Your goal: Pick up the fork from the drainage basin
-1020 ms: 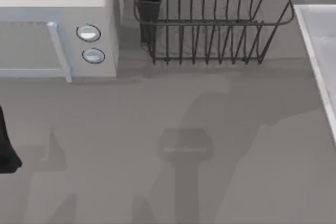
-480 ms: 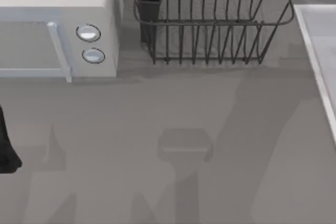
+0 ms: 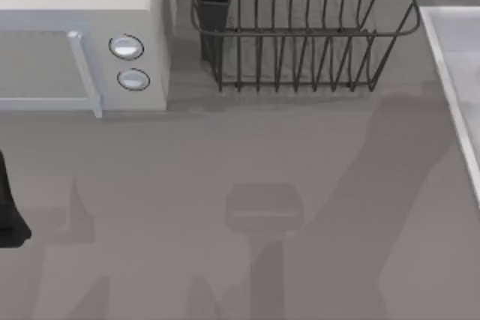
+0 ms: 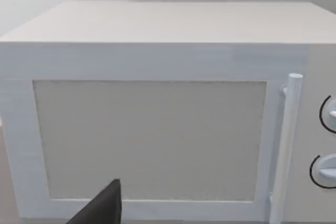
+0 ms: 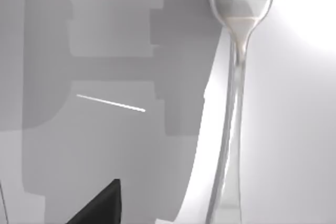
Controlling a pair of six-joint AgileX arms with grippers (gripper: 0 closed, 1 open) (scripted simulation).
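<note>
Lying flat on the pale basin [image 5: 294,103], fork [image 5: 233,108] right under the right wrist camera, tines away, handle near. Shadow on the table [image 3: 225,155] swung rightward since a second ago, so right arm closing in on the basin [image 3: 457,50]. Finger state: cannot tell. Left arm parked facing the microwave [image 4: 157,129]. Grasp not yet made.

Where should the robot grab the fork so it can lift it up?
Probably on the thin handle, near its middle. In the right wrist view the fork lies flat on a pale surface, tines at one end and a long narrow handle behind them. The handle is slim, so fingers coming straight down from above could close across its width, one on each side. The wider tine end looks harder to pinch.
</note>
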